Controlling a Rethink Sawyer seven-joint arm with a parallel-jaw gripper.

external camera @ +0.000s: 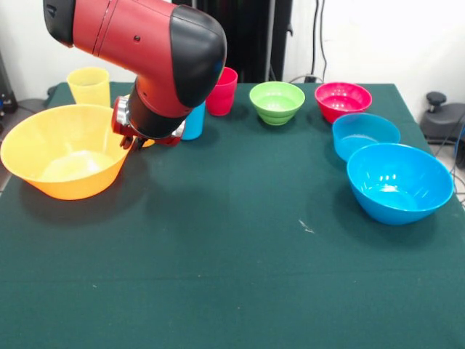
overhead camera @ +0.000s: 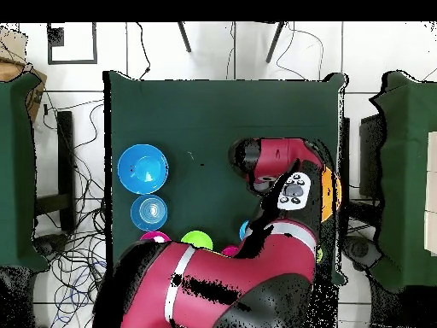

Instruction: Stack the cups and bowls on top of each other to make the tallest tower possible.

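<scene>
The claw point(external camera: 133, 139) hides behind the red arm by the big orange bowl point(external camera: 65, 150); I cannot tell its state. No tower yet: bowls and cups sit apart on the table point(external camera: 232, 276).

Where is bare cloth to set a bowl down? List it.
Free: the near half of the table, and the middle strip between the large orange bowl and the large blue bowl. Crowded: the far edge, where cups, the green bowl and the arm stand.

A bulky arm point(external camera: 145, 43) with glossy red shells, rounded black joint caps and a silver wrist ring.
</scene>
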